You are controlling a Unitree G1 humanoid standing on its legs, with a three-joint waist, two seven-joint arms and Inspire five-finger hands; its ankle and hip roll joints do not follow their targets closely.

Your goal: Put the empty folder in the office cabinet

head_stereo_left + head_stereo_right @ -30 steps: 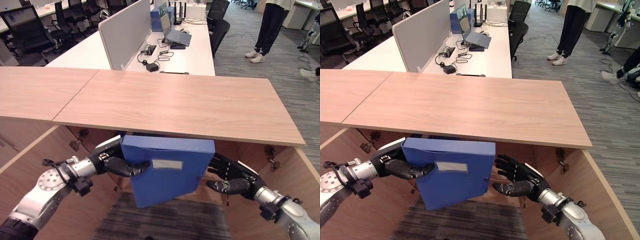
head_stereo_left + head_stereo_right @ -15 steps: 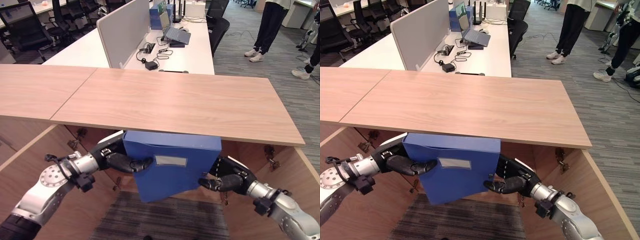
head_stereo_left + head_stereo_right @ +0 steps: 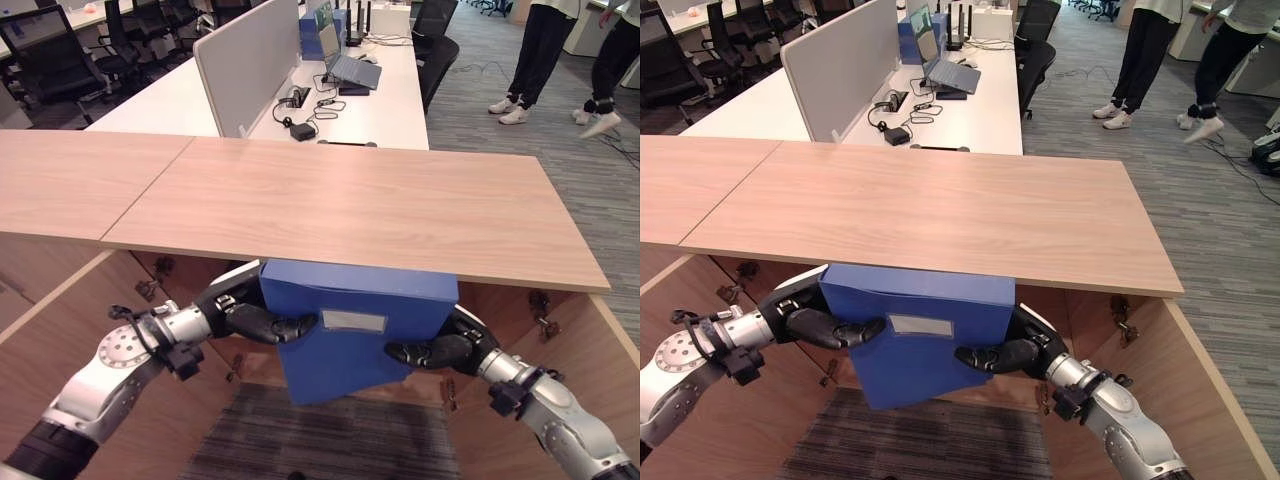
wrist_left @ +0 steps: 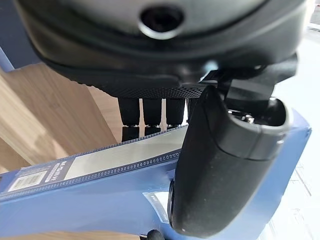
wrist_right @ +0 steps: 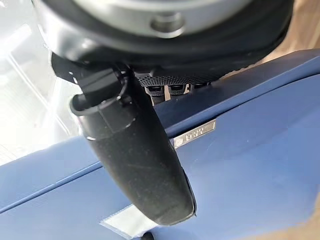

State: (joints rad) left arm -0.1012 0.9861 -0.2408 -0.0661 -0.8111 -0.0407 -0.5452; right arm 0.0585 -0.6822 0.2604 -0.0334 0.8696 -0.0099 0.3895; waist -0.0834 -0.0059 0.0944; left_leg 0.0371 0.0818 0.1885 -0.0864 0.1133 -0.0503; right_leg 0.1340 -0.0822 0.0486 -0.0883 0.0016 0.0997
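The office cabinet (image 3: pixel 350 215) lies just ahead of both hands. The blue folder (image 3: pixel 355 330), partly under its top, is pinched between the left hand (image 3: pixel 250 318) and right hand (image 3: pixel 440 350); it should be kept level and eased inward.

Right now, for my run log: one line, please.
blue folder | left hand, right hand grip its sides | beneath cabinet top

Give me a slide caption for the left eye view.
Both hands, left hand and right hand, grip a blue folder beneath the wooden cabinet top.
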